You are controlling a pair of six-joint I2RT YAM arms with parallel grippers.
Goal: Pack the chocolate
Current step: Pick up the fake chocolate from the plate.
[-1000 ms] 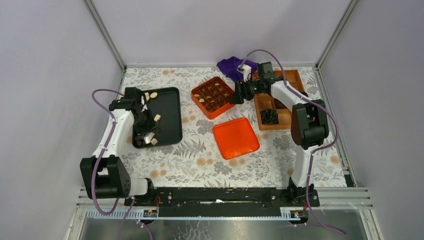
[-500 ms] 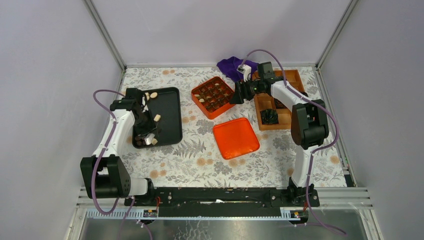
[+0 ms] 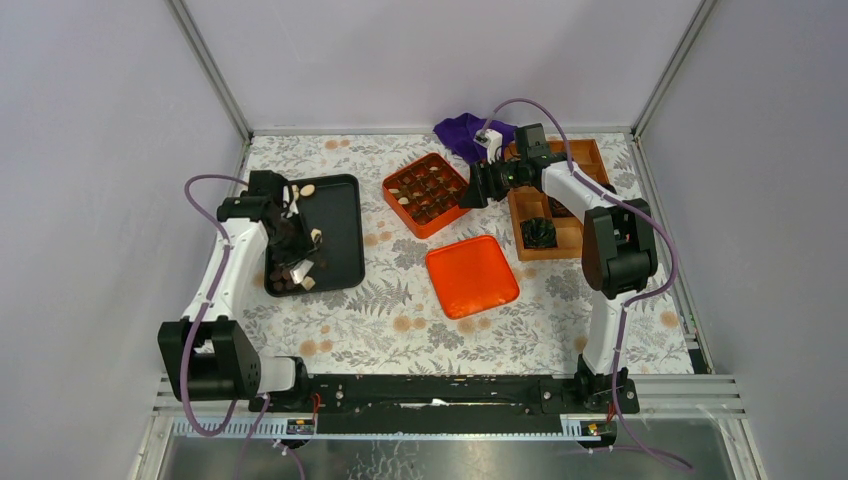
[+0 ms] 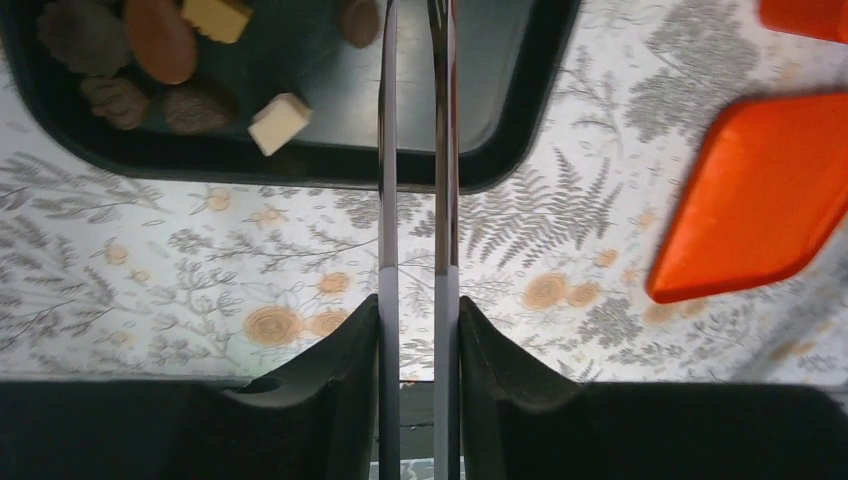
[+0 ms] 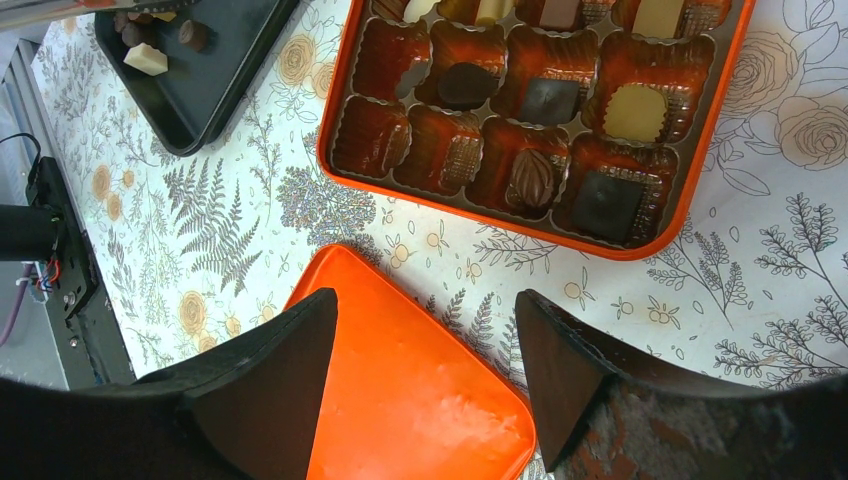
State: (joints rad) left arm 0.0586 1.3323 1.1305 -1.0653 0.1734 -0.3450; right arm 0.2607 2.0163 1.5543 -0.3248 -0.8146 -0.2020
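Chocolate pieces lie on the black tray [image 3: 340, 205], mostly at its near left corner [image 3: 285, 278]. In the left wrist view I see a cream cube [image 4: 279, 122] and brown pieces [image 4: 160, 40] there. My left gripper [image 3: 293, 245] [image 4: 415, 305] is shut on metal tweezers [image 4: 386, 150]. Their tips run out of view over the tray, so I cannot tell whether they hold a piece. The orange chocolate box [image 3: 428, 193] [image 5: 430, 205] holds several pieces [image 5: 530, 178] and has some bare cups. My right gripper [image 3: 472, 190] [image 5: 425, 300] is open and empty, hovering by the box's right side.
The orange lid [image 3: 471, 276] [image 5: 400, 380] [image 4: 760, 210] lies flat in front of the box. A wooden box [image 3: 560, 215] with dark crinkled cups [image 3: 541, 232] stands at the right. A purple cloth [image 3: 462, 132] lies at the back.
My left gripper with the tweezers has shifted slightly over the near left part of the tray. The right arm has not moved.
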